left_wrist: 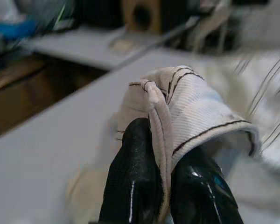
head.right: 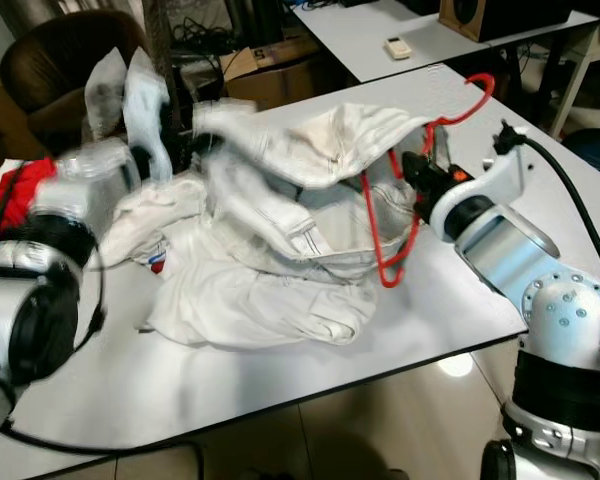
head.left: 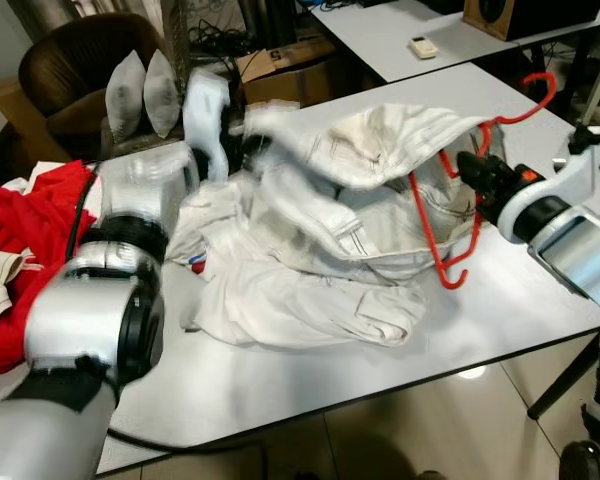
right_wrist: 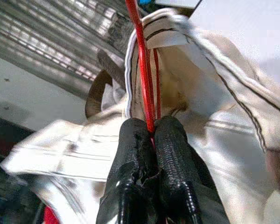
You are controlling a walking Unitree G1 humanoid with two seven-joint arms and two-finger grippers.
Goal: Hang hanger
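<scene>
A red hanger (head.left: 467, 190) stands roughly upright above the right half of a white table (head.left: 310, 370), its hook rising clear of the cloth and its lower frame threaded into the opening of a white garment (head.left: 320, 240). The right gripper (right_wrist: 151, 128) approaches from the table's right edge, and its two black fingers (right_wrist: 172, 154) are pressed together on the red wire of the hanger, with the garment's stitched hem lying just beside the pinch. The garment is cream-white with dark seam lines; its upper part is lifted off the surface and draped across the hanger, while a separate white shirt lies in a crumpled heap on the tabletop. The left gripper (left_wrist: 161, 163) is on the far left side of the heap, and its fingers (left_wrist: 130, 182) are clamped on a folded edge of the garment on the hanger, holding that edge above the table. The left arm appears heavily blurred in the head views. Red cloth (head.left: 30, 240) lies at the left end of the table, apart from the white heap. Beyond the table stand a brown armchair (head.left: 75, 60), two pale cushions (head.left: 145, 95) and a second white table (head.left: 410, 35) carrying a small remote control (head.left: 423, 46).
</scene>
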